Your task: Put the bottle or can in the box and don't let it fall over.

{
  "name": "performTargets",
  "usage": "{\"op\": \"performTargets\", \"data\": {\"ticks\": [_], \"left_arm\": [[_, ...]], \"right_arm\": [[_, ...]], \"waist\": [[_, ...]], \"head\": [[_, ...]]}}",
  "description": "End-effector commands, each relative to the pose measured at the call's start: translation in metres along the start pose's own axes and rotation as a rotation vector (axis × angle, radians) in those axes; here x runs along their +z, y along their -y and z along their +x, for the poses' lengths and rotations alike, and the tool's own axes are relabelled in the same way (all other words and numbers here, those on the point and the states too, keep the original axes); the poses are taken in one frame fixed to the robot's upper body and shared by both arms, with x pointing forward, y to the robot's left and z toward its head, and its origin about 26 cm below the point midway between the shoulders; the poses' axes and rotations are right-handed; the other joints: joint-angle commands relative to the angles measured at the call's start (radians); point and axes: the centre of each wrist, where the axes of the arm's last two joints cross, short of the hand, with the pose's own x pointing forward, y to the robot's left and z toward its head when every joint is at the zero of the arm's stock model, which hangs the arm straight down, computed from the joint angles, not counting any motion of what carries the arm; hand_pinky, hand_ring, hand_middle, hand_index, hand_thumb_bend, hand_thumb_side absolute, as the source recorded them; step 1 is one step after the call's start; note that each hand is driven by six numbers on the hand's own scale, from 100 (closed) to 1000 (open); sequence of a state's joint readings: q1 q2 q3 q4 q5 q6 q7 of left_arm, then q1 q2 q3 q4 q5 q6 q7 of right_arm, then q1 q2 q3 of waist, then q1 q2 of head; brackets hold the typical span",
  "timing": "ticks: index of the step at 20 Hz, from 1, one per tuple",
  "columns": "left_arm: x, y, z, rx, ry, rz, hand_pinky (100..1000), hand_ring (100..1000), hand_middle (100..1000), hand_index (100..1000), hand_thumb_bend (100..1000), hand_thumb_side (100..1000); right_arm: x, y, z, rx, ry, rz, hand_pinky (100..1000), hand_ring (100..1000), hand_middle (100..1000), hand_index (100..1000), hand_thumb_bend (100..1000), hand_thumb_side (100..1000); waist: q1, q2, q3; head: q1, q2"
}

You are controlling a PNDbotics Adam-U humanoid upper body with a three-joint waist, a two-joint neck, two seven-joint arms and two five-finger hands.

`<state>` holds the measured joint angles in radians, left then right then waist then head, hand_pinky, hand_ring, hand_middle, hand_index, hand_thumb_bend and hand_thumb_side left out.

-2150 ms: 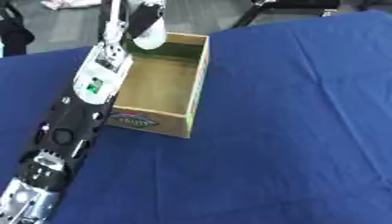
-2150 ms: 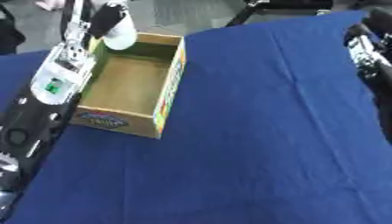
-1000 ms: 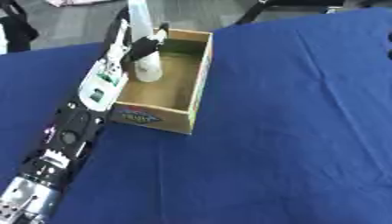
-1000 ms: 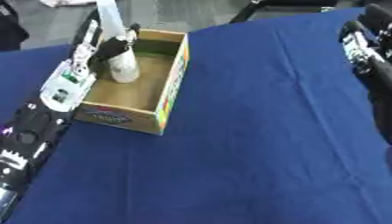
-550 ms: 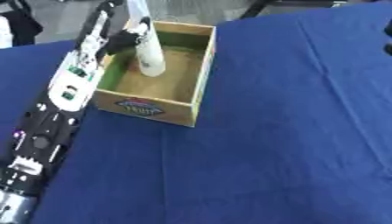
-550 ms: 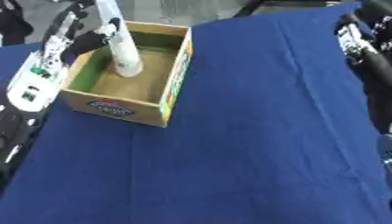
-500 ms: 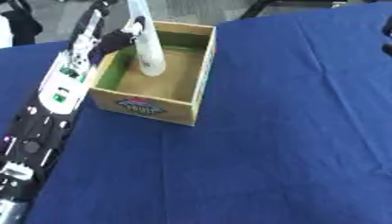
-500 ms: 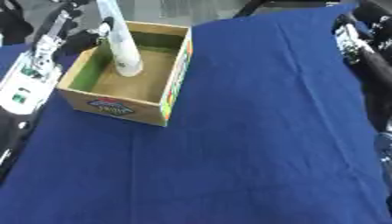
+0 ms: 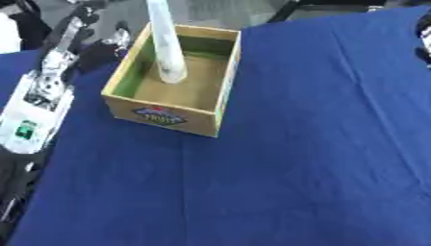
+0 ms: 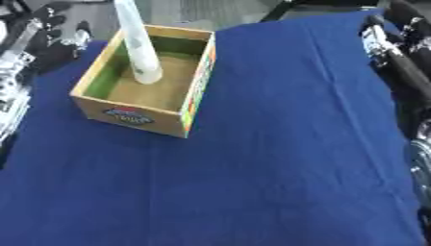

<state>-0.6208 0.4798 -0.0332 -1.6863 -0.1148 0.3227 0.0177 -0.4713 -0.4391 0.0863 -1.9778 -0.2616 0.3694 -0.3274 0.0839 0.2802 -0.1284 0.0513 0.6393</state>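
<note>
A tall pale bottle (image 9: 166, 44) stands upright inside the cardboard box (image 9: 205, 122), near its far left corner, and nothing holds it. The box is open-topped, with a green inner wall and a printed label on its front. My left hand (image 9: 104, 40) is just left of the box's far corner, apart from the bottle, with its fingers relaxed and open. Its arm (image 9: 40, 100) runs down the left edge. My right arm (image 10: 394, 54) comes in along the right edge; its hand is too blurred to read.
A blue cloth (image 9: 311, 144) covers the whole table, with wide flat room to the right of the box and in front of it. Dark shapes and grey floor lie beyond the far edge.
My left hand has let go of the bottle and drawn back to the left of the box. The bottle stays standing in the box. The camera has shifted.
</note>
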Motion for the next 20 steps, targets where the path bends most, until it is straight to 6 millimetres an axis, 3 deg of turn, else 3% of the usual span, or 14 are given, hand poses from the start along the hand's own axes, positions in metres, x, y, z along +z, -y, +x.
{"op": "performTargets", "data": {"ticks": [1, 7, 12, 20], "left_arm": [[0.020, -0.023, 0.025, 0.052, 0.110, 0.064, 1000, 1000, 1000, 929, 100, 581], [0.057, -0.028, 0.024, 0.191, 0.200, 0.065, 1000, 1000, 1000, 898, 100, 618], [0.065, -0.029, 0.014, 0.281, 0.252, 0.019, 1000, 1000, 1000, 871, 100, 611], [0.082, -0.025, -0.011, 0.349, 0.241, 0.182, 1000, 1000, 1000, 869, 100, 610]], "right_arm": [[0.000, 0.008, 0.009, 0.023, 0.029, -0.017, 1000, 983, 1000, 1000, 100, 472], [0.003, 0.012, 0.005, 0.038, 0.012, -0.039, 1000, 983, 1000, 1000, 100, 475], [0.004, 0.013, 0.004, 0.038, 0.010, -0.041, 1000, 982, 1000, 1000, 100, 476], [0.006, 0.015, 0.000, 0.048, 0.007, -0.046, 1000, 985, 1000, 1000, 100, 479]], "waist": [[-0.006, -0.027, 0.007], [-0.001, -0.038, 0.018], [0.002, -0.041, 0.017], [0.004, -0.041, 0.022]], "head": [[-0.012, 0.006], [-0.025, 0.018], [-0.024, 0.023], [0.014, 0.033]]}}
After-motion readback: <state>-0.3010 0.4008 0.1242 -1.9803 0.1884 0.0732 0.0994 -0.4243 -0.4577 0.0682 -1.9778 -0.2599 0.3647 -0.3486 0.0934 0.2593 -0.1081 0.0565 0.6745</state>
